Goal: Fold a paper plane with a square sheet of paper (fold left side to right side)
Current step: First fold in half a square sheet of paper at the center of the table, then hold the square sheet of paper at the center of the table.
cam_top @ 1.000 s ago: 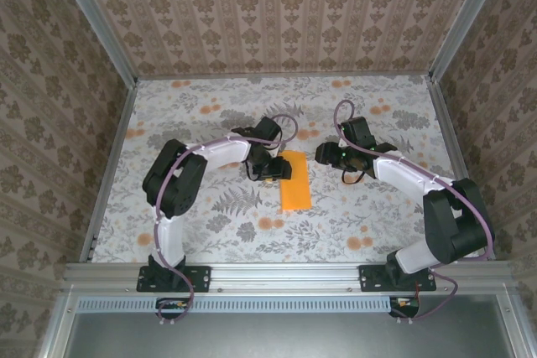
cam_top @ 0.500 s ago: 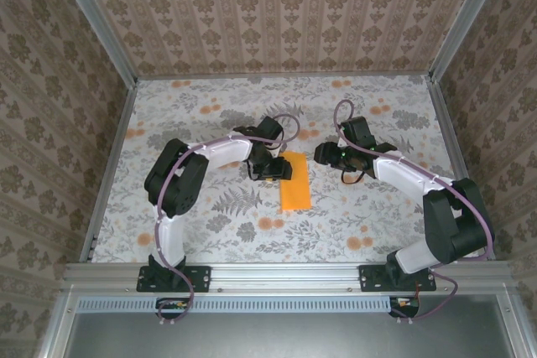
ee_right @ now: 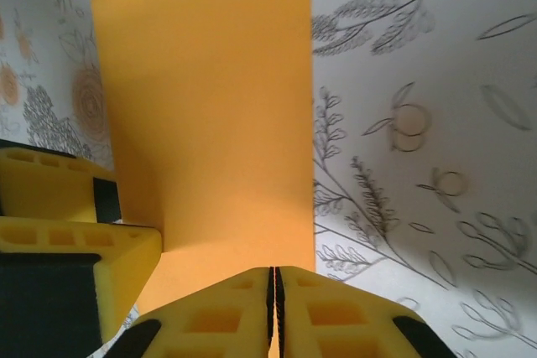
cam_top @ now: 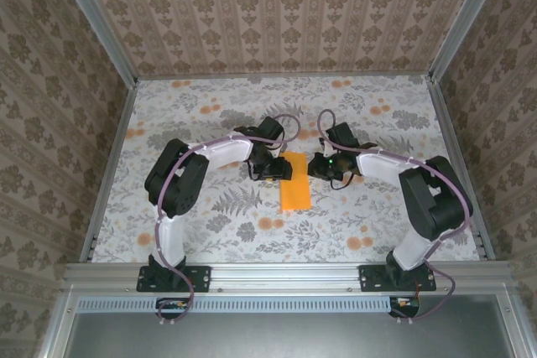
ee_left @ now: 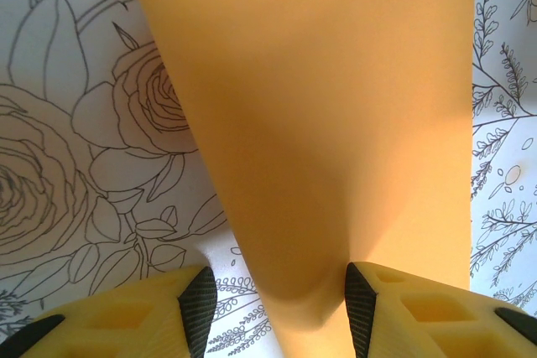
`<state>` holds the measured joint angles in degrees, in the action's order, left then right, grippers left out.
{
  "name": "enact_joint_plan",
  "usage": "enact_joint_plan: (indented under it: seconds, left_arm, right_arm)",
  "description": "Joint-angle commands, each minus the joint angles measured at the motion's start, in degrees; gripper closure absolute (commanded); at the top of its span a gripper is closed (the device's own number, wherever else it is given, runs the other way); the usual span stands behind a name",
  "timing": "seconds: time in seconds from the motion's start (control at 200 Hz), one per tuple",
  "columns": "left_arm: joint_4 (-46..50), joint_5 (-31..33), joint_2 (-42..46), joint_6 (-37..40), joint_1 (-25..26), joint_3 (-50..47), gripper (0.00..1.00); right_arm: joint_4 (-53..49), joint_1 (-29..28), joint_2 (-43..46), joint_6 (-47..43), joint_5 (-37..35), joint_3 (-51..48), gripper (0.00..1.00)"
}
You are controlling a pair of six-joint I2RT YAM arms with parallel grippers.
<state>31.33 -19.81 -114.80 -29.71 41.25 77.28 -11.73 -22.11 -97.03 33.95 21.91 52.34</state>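
From above, the square sheet of paper [cam_top: 294, 184] lay in the middle of the desk [cam_top: 210, 106] as a narrow, flat, bright-orange strip. The left fingers [cam_top: 275, 170] were at its left edge and the right fingers [cam_top: 321, 166] just off its right, with open floral surface all round.

At the left wrist, the left fingers [ee_left: 359, 308] stood apart, with a soft rounded bulge of the matte sheet [ee_left: 319, 123] between their black pads.

At the right wrist, the right fingers [ee_right: 281, 291] were pressed together over the sheet's [ee_right: 210, 106] crisp near edge; they held nothing.
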Motion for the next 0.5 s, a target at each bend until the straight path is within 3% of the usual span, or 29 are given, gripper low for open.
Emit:
enact_joint_plan:
  seconds: [0.0, 0.495]
  left_arm:
    - [1.10, 1.53, -3.41, 1.33, 1.11, -0.63, 0.51]
    - [1.01, 1.71, -3.28, 1.36, 1.07, -0.75, 0.51]
  right_arm:
    - [0.86, -1.37, -2.44, 0.67, 2.88, 2.71, 0.89]
    - [-5.16, -2.58, -8.47, -0.79, -0.24, 6.00, 0.89]
